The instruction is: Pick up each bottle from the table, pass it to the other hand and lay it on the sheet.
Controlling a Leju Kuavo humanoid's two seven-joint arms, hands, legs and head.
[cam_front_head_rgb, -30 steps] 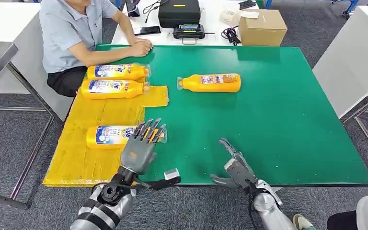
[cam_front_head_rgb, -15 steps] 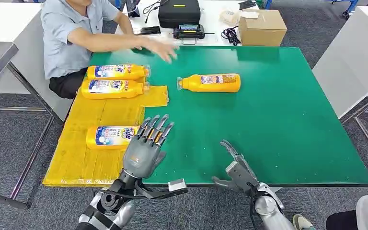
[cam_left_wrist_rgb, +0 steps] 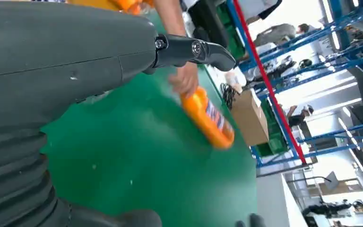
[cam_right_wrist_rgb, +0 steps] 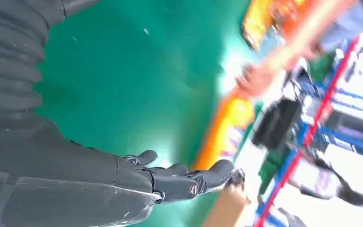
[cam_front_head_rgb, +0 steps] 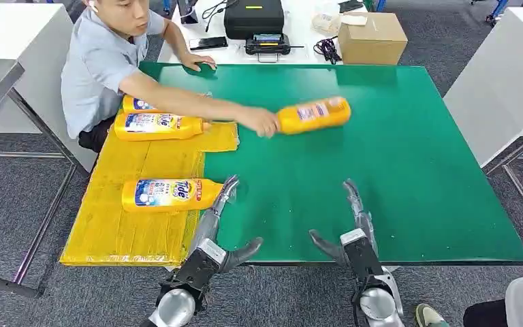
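Observation:
Three orange detergent bottles lie on the yellow sheet (cam_front_head_rgb: 129,225): one near me (cam_front_head_rgb: 167,194), one further back (cam_front_head_rgb: 158,125), and a third (cam_front_head_rgb: 138,104) partly hidden behind a person's arm. A person's hand (cam_front_head_rgb: 265,122) grips a fourth orange bottle (cam_front_head_rgb: 313,114) by its neck, tilted just over the green table (cam_front_head_rgb: 395,177); the same bottle (cam_left_wrist_rgb: 208,118) shows in the left wrist view. My left hand (cam_front_head_rgb: 214,228) is empty with fingers extended, just right of the near bottle. My right hand (cam_front_head_rgb: 354,218) is empty too, fingers stretched over the table's front edge.
The person (cam_front_head_rgb: 102,54) sits at the far left corner, one arm stretched over the table. Behind the table are a cardboard box (cam_front_head_rgb: 371,37), a black case (cam_front_head_rgb: 253,17) and cables. White tables stand to either side.
The person reached across and took hold of the fourth bottle, tilting it. My left hand drew back and turned edge-on beside the near bottle; my right hand rose and straightened.

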